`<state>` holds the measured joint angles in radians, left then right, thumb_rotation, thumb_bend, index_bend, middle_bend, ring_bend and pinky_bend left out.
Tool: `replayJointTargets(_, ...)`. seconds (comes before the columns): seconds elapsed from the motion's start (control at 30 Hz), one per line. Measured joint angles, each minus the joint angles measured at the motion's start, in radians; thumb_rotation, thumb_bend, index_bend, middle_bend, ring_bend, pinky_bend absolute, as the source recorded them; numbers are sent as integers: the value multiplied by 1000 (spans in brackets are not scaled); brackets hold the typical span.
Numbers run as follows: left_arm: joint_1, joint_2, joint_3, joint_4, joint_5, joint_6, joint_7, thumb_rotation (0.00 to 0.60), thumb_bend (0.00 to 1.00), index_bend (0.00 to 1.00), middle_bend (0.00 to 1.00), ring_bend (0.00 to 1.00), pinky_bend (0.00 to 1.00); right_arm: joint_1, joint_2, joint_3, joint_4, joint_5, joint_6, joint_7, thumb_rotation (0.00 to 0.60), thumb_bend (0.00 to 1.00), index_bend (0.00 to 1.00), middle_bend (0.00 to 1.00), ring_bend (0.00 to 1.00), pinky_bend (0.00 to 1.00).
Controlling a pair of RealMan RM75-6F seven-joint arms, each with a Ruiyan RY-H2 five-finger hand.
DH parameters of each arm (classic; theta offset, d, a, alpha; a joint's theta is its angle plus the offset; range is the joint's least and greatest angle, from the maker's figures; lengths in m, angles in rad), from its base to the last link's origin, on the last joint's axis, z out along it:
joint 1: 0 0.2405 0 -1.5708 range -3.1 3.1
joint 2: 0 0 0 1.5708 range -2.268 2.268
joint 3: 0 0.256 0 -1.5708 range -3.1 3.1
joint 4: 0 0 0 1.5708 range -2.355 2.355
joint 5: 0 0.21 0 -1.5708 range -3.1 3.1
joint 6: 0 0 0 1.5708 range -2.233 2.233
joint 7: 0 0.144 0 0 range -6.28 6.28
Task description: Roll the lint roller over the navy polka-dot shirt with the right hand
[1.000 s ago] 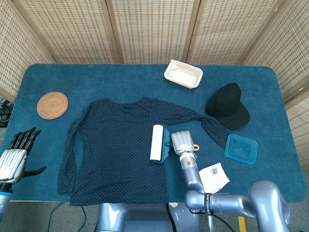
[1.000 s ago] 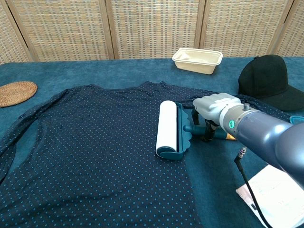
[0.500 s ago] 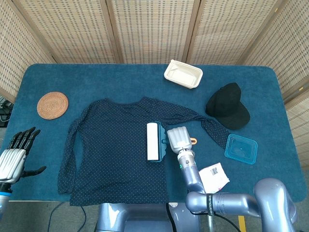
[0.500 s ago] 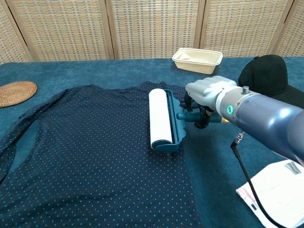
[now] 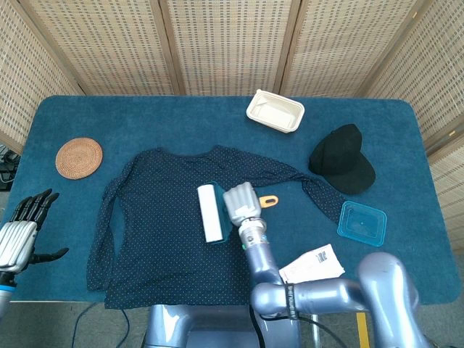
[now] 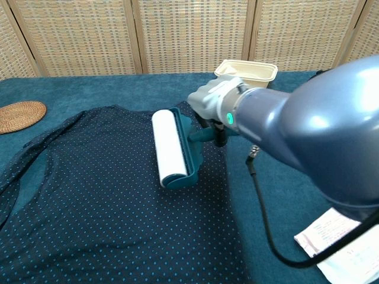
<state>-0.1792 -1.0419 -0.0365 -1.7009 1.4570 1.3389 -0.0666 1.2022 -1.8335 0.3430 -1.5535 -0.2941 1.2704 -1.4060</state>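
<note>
The navy polka-dot shirt [image 5: 156, 225] [image 6: 100, 201] lies spread flat on the blue table, sleeves out to both sides. My right hand [image 5: 241, 204] [image 6: 214, 102] grips the teal handle of the lint roller [image 5: 210, 212] [image 6: 169, 148]. Its white roll is held above the middle of the shirt, roughly along the shirt's length. The orange end of the handle [image 5: 269, 200] sticks out to the right of the hand in the head view. My left hand [image 5: 22, 230] hovers at the table's front left corner, fingers apart, holding nothing.
A woven round coaster [image 5: 79, 157] [image 6: 20, 115] lies at the left. A cream tray [image 5: 275, 111] [image 6: 246, 70] sits at the back, a black cap [image 5: 343, 159] to the right, a teal lid [image 5: 361, 222] and a paper packet [image 5: 312, 265] [image 6: 343, 242] near the front right.
My right hand has drawn the lint roller leftward across the shirt, from near the shirt's right edge to its middle. The left hand has stayed put.
</note>
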Motion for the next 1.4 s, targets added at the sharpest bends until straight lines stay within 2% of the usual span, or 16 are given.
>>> replayJointTargets(0.3,-19,5,-10,26,-28,-42,-45,600,0,0,0,0,0,124,-157,30,189,71,-23,-85,600,897,734,1000,1000,1000)
replayJointTargets(0.53,-26,3,-11,34,-39,-58,-49,600,0,0,0,0,0,155,-211,15,278,83,-37,-122,600,898,737,1000,1000,1000)
replayJointTargets(0.87,-27,-2,-9,30,-43,-57,-30,600,0,0,0,0,0,111,-148,-72,295,27,-13,-158,600,894,739,1000,1000,1000)
replayJointTargets(1.1,-25,-7,-8,23,-42,-49,-12,600,0,0,0,0,0,38,-63,-134,302,-5,-5,-158,600,892,736,1000,1000,1000)
replayJointTargets(1.23,-25,-10,-7,22,-43,-50,-3,600,0,0,0,0,0,8,-45,-162,322,-19,-14,-155,600,891,736,1000,1000,1000)
replayJointTargets(1.4,-26,-12,-7,19,-44,-49,4,600,0,0,0,0,0,-5,-43,-166,332,-39,-26,-159,600,892,736,1000,1000,1000)
